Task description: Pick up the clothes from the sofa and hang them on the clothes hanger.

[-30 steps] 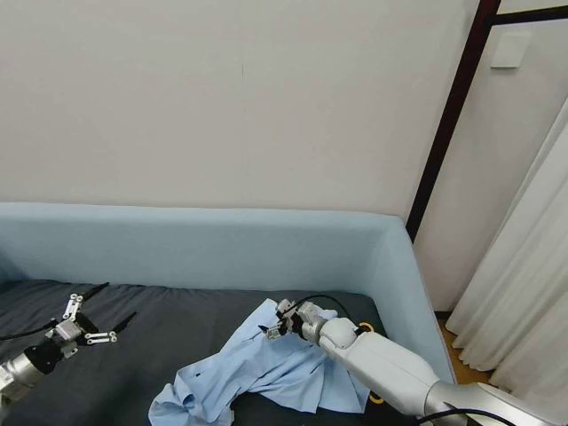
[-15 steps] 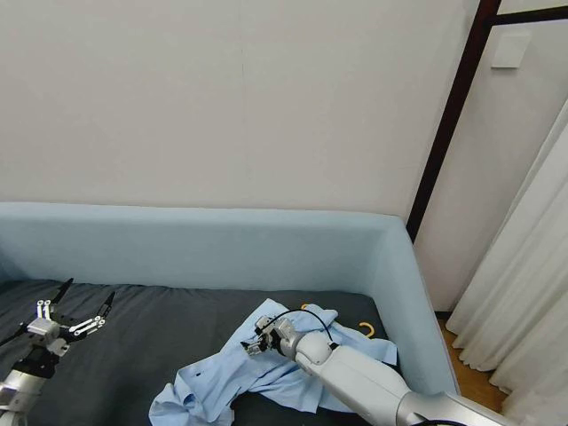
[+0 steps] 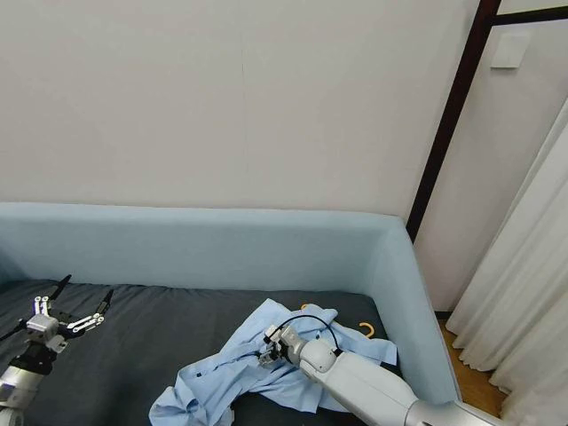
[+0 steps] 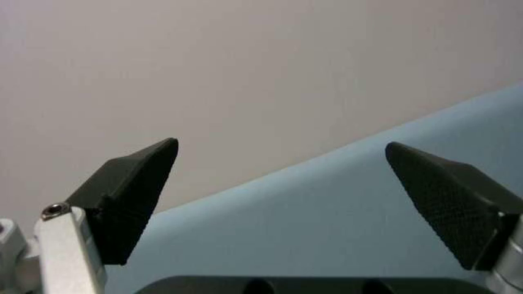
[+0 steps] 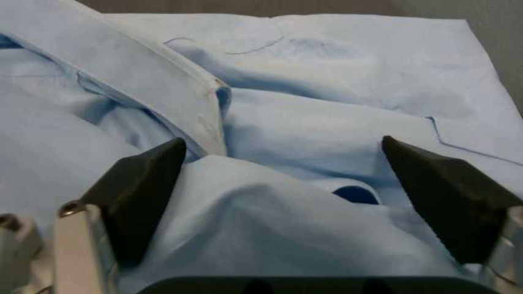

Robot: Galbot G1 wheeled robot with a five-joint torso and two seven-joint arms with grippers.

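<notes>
R gripper (image 3: 269, 347) wide open at blue shirt (image 3: 211, 380), L gripper (image 3: 64, 306) open over sofa (image 3: 222, 250)

A plain off-white wall (image 3: 240, 106) took up the upper half of the head view, evenly lit. Below it ran the pale blue sofa (image 3: 204, 248), its padded back turning a corner into an arm on the right, around a dark grey seat cushion (image 3: 133, 355). Right of the sofa a dark brown post (image 3: 448, 115) rose along the wall, a small white plate (image 3: 508, 49) beside it. White curtains (image 3: 524, 311) hung in folds at the far right above a strip of wooden floor (image 3: 449, 335)
</notes>
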